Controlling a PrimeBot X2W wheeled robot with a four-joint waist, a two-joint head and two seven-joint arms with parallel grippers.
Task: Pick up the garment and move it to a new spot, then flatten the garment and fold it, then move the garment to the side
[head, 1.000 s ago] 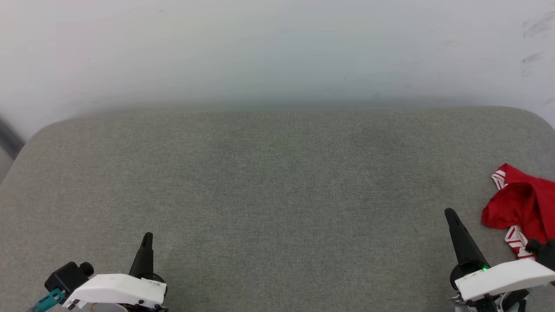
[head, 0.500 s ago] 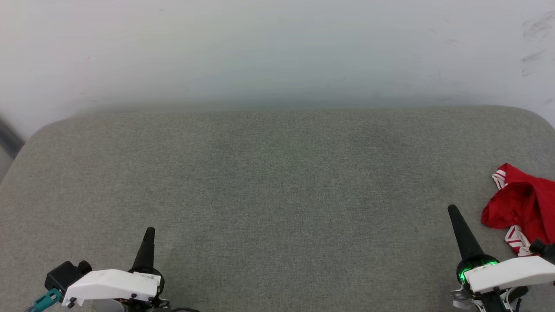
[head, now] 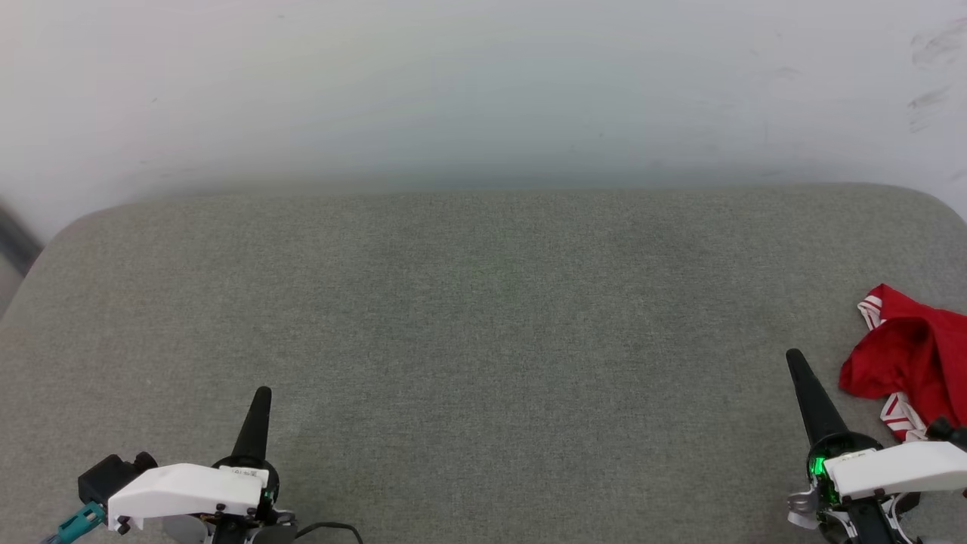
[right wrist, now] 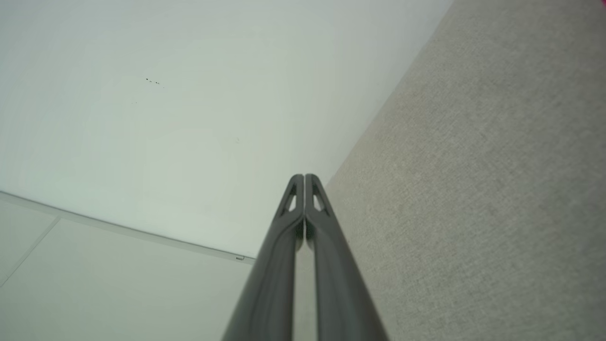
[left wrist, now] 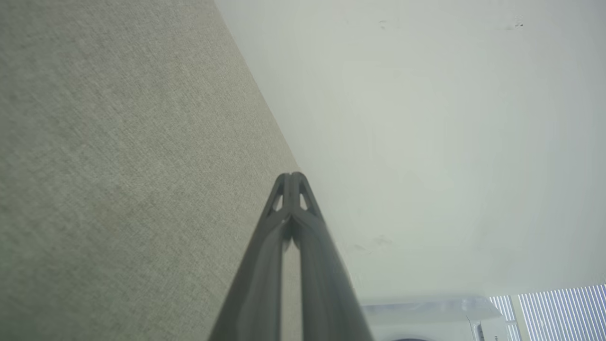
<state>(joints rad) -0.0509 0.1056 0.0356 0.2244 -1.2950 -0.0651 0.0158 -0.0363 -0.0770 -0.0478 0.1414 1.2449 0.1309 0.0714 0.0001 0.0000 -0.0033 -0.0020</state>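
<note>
Head view: the garment point(head: 914, 363) lies crumpled at the right edge of the grey surface point(head: 483, 340), on its near half. It is red, with red-white striped trim at two places. The frame edge cuts it off, and the folds hide its front, so no lettering can be read. The right fingers point(head: 795, 359) are just beside the garment, on its left, with a strip of bare surface between them. They are pressed together into one dark point and hold nothing. A green light point(head: 820, 465) glows at their base, and the white wrist cover point(head: 899, 468) hides the lowest part of the garment. The left fingers point(head: 261, 400) are well apart from the garment, near the opposite side of the surface, also closed to one point and empty. On their white cover is a small label point(head: 240, 472); its writing is too small to read. Beyond the surface is a pale wall point(head: 483, 91) with some dark scuffs.

Left wrist view: the left fingers point(left wrist: 292, 179) meet at the tips, with nothing between them. The surface point(left wrist: 118, 166) is on one side of them and the wall point(left wrist: 426, 142) on the other. In the lower corner are window blinds point(left wrist: 554, 310), and beside them a white object point(left wrist: 426, 317) that I cannot make out.

Right wrist view: the right fingers point(right wrist: 304, 179) are closed tip to tip and empty. The surface point(right wrist: 473, 189) is on their right and the wall point(right wrist: 165, 94) on their left. At the top right corner there is a tiny pink-red speck point(right wrist: 602, 2), too small to tell what it is.
</note>
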